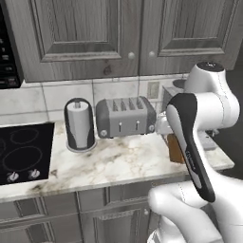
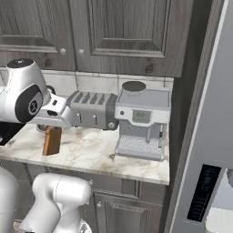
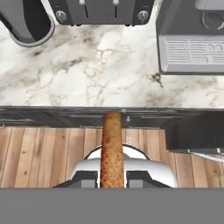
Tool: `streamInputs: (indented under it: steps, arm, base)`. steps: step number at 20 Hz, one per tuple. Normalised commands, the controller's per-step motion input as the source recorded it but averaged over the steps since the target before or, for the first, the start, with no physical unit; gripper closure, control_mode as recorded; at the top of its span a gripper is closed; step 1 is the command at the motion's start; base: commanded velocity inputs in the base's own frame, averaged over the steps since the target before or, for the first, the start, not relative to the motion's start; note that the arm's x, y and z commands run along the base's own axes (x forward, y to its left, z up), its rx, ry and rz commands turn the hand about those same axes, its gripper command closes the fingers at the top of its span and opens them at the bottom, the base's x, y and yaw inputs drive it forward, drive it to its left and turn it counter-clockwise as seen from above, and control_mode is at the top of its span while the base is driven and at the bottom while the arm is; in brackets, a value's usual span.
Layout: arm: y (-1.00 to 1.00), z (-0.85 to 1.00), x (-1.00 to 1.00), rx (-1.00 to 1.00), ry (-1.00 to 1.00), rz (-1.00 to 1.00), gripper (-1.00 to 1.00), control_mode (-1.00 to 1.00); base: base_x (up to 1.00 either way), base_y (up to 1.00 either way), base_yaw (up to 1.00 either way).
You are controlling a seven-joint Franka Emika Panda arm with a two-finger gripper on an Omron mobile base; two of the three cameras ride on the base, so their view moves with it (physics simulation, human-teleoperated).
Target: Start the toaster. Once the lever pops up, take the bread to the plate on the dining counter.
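Observation:
The bread [image 2: 52, 140], a tan-brown slice, hangs upright from my gripper [image 2: 53, 129], which is shut on its top edge. It is held over the floor in front of the marble worktop [image 1: 118, 163], about straight out from the toaster [image 1: 126, 116]. In the left base view the bread [image 1: 175, 149] peeks out behind my forearm. In the hand view the bread [image 3: 112, 148] shows edge-on between my fingertips [image 3: 85, 178], with the toaster [image 3: 100, 11] beyond it. The toaster [image 2: 93, 109] stands against the back wall. The plate and the dining counter are out of view.
A dark paper-towel holder [image 1: 79, 124] stands left of the toaster, with a black cooktop [image 1: 23, 152] further left. A silver coffee machine [image 2: 143, 123] stands right of the toaster. A tall fridge side [image 2: 214, 113] closes off the right. Cabinets [image 1: 95, 33] hang overhead.

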Motion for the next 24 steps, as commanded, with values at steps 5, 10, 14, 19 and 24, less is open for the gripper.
streamInputs:
  steps: [5,10,14,19,24]
  arm:
    - [0.00,0.00,0.00,0.00,0.00,0.00,1.00,1.00]
    - [0.00,0.00,0.00,0.00,0.00,0.00,1.00,1.00]
    - [0.00,0.00,0.00,0.00,0.00,0.00,1.00,1.00]
    - [0.00,0.00,0.00,0.00,0.00,0.00,1.00,1.00]
    - [0.00,0.00,0.00,0.00,0.00,0.00,1.00,1.00]
  base:
    - [-1.00,-0.06,0.15]
    - [-0.84,0.13,0.60]
    - [-0.23,0.26,0.99]
    - [-0.13,0.05,1.00]
    - [-0.13,0.00,1.00]
